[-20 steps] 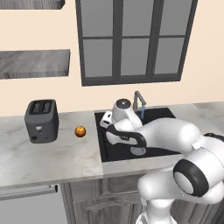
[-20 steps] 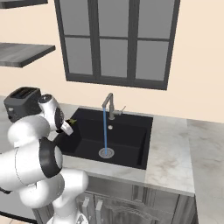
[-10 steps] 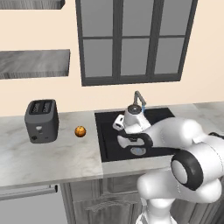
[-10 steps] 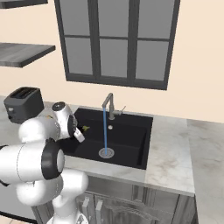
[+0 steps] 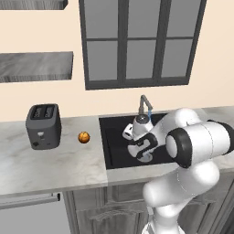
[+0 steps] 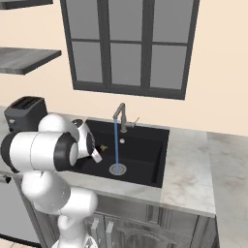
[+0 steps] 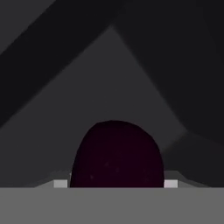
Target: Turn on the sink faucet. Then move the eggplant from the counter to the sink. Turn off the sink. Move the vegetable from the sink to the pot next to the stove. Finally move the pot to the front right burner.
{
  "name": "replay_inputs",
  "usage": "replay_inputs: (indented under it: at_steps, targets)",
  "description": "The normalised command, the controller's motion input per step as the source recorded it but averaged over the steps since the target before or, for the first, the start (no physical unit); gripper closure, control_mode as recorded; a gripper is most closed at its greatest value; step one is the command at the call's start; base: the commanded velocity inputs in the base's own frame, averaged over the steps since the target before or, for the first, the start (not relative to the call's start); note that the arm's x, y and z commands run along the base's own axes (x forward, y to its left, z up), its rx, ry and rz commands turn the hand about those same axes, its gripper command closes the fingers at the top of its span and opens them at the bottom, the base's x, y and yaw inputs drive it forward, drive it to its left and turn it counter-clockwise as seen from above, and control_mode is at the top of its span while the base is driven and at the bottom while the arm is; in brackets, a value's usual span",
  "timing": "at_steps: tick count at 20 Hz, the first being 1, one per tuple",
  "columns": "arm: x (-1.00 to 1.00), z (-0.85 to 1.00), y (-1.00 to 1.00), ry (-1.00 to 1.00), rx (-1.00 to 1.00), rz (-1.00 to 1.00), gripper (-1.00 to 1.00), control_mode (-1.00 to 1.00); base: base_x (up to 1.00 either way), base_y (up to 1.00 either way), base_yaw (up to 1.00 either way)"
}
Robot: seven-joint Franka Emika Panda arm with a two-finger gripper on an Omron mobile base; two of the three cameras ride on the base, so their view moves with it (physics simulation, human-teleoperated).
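Observation:
A dark purple eggplant (image 7: pixel 116 153) sits between the fingertips of my gripper (image 7: pixel 116 184), which is shut on it. The hand hangs low over the black sink (image 5: pixel 113 151), left of its drain, with dark basin walls behind the eggplant in the hand view. My gripper (image 5: pixel 138 150) is in front of the grey sink faucet (image 5: pixel 144 103). A thin blue stream of water runs from the sink faucet (image 6: pixel 120 115) down to the round drain (image 6: pixel 116 168). Light marbled counter (image 5: pixel 45 164) surrounds the sink (image 6: pixel 145 145).
A small round orange fruit (image 5: pixel 83 137) lies on the counter left of the sink. A dark toaster (image 5: pixel 44 125) stands further left. Window and wall rise behind the faucet. Bare counter (image 6: pixel 189 174) stretches right of the basin.
The arm has swung right from the sink's left rim to over the basin and dropped lower, carrying the eggplant. The water keeps running.

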Motion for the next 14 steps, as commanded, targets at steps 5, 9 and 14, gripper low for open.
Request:
replay_inputs:
  at_steps: [5,9,14]
  targets:
    - [0.24,-0.16,-0.23,0.11,0.00,-0.03,1.00,-1.00,0.00,0.00,0.00]
    - [0.26,-0.12,-0.14,0.12,0.00,-0.01,1.00,-1.00,0.00,0.00,0.00]
    - [0.34,-0.13,-0.09,0.11,0.01,-0.03,1.00,-1.00,0.00,0.00,0.00]
